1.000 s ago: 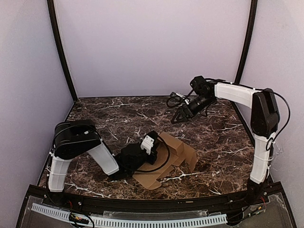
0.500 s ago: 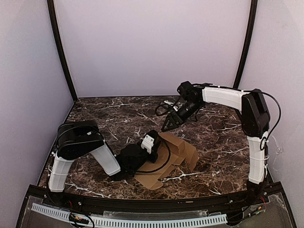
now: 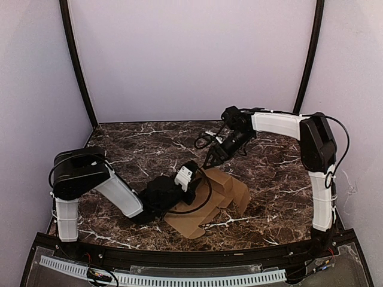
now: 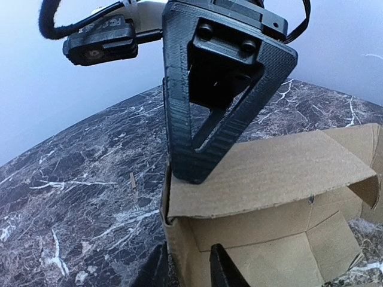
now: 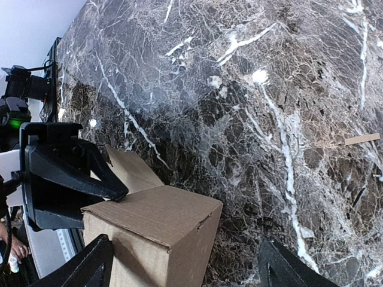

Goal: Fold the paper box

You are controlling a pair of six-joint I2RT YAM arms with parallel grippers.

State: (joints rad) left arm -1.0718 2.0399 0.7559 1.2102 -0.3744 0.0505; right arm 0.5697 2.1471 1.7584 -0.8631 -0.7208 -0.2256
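Observation:
The paper box (image 3: 220, 190) is brown cardboard, partly folded, lying at the table's front middle with its open side toward the left arm. In the left wrist view a flap (image 4: 281, 170) lies over the hollow box. My left gripper (image 4: 188, 269) sits astride the box's left wall, jaws slightly apart, with a small gap at the inner finger. My right gripper (image 3: 211, 159) reaches down to the box's far top edge, open wide. One of its fingers (image 4: 203, 113) rests on the flap. In the right wrist view the box's corner (image 5: 161, 227) lies between its fingers.
The dark marble table (image 3: 143, 146) is enclosed by lilac walls and two black poles (image 3: 75, 63). A small wooden sliver (image 5: 362, 139) lies on the table beyond the box. The left arm's black cable (image 3: 200, 203) loops over the cardboard.
The right arm swung down and left from the back of the table to the box's top edge. My left gripper's jaws parted slightly on the wall, and its elbow shifted left.

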